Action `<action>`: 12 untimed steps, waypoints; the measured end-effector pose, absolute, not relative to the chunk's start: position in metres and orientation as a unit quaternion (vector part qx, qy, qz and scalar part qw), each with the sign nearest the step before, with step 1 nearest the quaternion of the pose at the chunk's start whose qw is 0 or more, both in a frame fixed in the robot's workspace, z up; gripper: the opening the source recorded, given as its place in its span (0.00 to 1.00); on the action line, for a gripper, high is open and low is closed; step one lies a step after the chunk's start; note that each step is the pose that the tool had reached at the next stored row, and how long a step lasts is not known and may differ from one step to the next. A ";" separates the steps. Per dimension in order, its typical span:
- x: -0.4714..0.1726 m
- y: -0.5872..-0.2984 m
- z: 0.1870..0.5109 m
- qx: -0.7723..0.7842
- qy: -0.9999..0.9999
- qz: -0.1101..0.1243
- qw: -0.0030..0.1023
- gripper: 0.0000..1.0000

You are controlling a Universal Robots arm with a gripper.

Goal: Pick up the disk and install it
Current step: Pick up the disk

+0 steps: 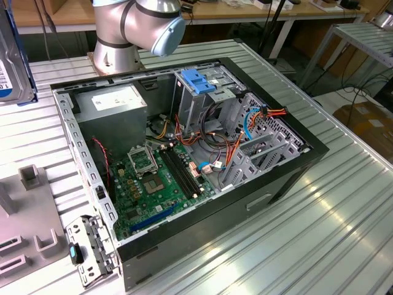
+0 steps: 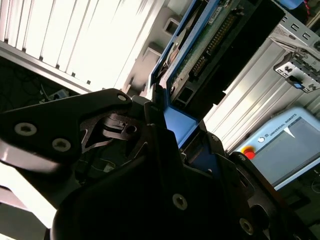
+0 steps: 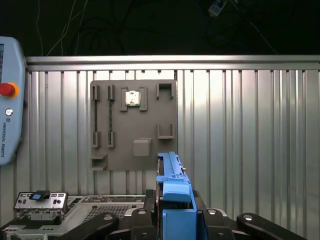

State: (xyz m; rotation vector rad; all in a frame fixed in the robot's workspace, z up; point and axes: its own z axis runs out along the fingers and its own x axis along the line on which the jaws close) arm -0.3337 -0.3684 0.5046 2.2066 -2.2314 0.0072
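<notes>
grasp: fingers [image 3: 150, 206] clenched on the disk [image 3: 172, 180] by its blue-edged sides | where: disk on edge, aloft over bench [image 3: 250, 150], apart from open computer case [image 1: 258, 203] | why: edgewise hold probably suits the drive cage [image 1: 187, 104] slot

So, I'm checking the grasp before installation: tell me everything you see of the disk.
The disk stands on edge, clamped in the gripper, held in the air above the ribbed table. Blue plastic edging covers its narrow side. The second wrist view shows its green circuit board and a row of connector pins; the exterior view, a silvery face with a pale label.
</notes>
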 end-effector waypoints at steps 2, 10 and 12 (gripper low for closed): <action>-0.330 -0.368 0.505 0.703 -0.711 0.002 0.002 0.37; -0.317 -0.368 0.505 0.703 -0.711 0.002 0.002 0.37; -0.315 -0.368 0.505 0.703 -0.711 0.002 0.002 0.37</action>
